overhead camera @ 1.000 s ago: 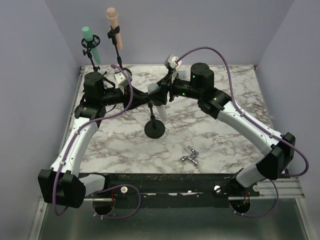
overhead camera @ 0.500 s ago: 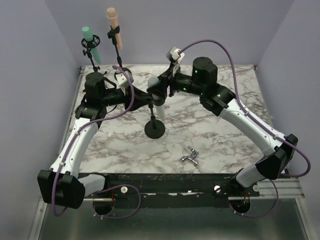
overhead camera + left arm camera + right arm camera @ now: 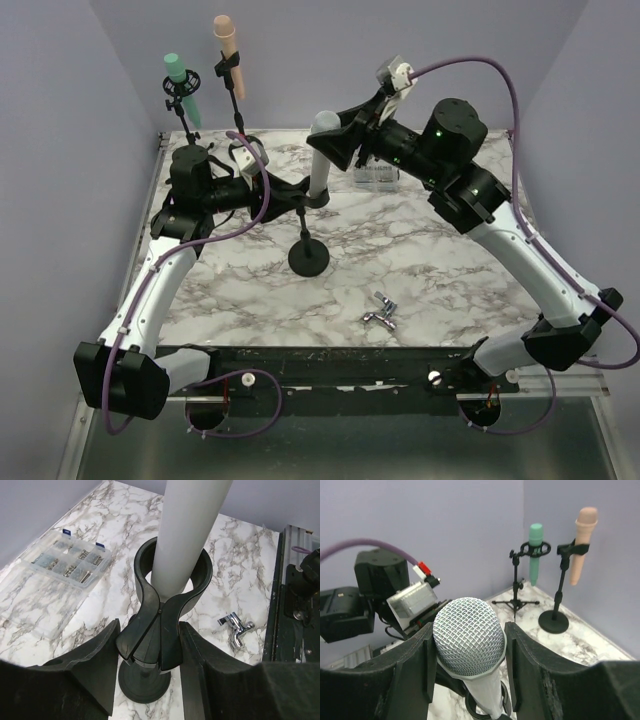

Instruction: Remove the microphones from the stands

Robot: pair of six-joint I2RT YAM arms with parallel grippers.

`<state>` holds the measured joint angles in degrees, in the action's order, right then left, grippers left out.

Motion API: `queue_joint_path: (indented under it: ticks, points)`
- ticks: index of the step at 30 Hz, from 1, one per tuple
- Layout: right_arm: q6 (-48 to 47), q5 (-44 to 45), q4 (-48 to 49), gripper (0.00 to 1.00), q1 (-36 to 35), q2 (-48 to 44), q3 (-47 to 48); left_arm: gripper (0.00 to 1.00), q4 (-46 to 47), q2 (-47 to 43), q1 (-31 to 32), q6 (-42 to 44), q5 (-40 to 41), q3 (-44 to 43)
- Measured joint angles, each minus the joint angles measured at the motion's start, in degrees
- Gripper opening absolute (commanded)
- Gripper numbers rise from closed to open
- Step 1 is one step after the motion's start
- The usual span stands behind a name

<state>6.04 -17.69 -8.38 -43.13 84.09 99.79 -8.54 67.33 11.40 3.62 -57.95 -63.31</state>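
— What is the left arm doing?

— The left gripper [image 3: 149, 626] reaches in from the left. Its fingers are closed on the neck of the clip [image 3: 160, 615], just above the stand [image 3: 309, 258], whose round base sits near the middle of the table. It looks like the bracing hand rather than the pulling one.

— And the microphone?

— The microphone [image 3: 319, 160] rises out of that clip. Its long axis is close to upright, with the mesh head on top. In the left wrist view the pale body passes straight through the clip's ring, so it is not yet free.

— Who has hold of it, then?

— The right gripper [image 3: 469, 630], which comes in from the right, high over the table. Its fingers [image 3: 415, 665] sit tight against either side of the head, clamped on it well above the clip.

— So which way should it go?

— Probably along its own axis, up and away from the clip. The body would slide out through the ring while the left arm holds the stand down. A sideways tug would likely tip the stand or bind the body in the ring.
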Motion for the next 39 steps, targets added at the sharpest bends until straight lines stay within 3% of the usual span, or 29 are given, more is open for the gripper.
queue_joint_path:
  ticks: [8, 16, 20, 22, 28, 32, 39]
  points:
    - [2.05, 10.27, 8.63, 0.01, -0.28, -9.4, -5.57, 0.0, -0.66, 0.26, 0.0, -0.02, 0.96, -0.59]
    - [0.48, 26.38, 18.16, 0.01, -0.28, -20.02, -16.9, 0.01, -0.66, 0.94, 0.02, -0.52, 2.16, -1.09]
    - [-1.9, 40.0, 20.87, 0.01, -0.31, -22.67, -23.43, 0.31, -0.68, 1.05, 0.09, -1.09, 3.15, -1.29]
    - [-2.69, 46.45, 21.92, 0.01, -0.26, -23.39, -27.87, 0.42, -0.55, 1.05, 0.09, -1.51, 3.39, -1.29]
    - [-0.39, 57.53, 18.18, 0.01, 0.79, -22.93, -39.58, 0.95, -0.31, 1.03, 0.09, -2.45, 3.91, -1.27]
    - [6.97, 57.44, 10.19, 0.01, 6.49, -21.59, -42.42, 0.98, -0.55, 0.92, 0.09, -4.24, 4.15, -0.98]
    - [21.88, 45.92, -0.35, 0.01, 23.91, -21.42, -44.81, 0.98, 0.66, -0.48, 0.09, -6.47, 4.13, -0.52]
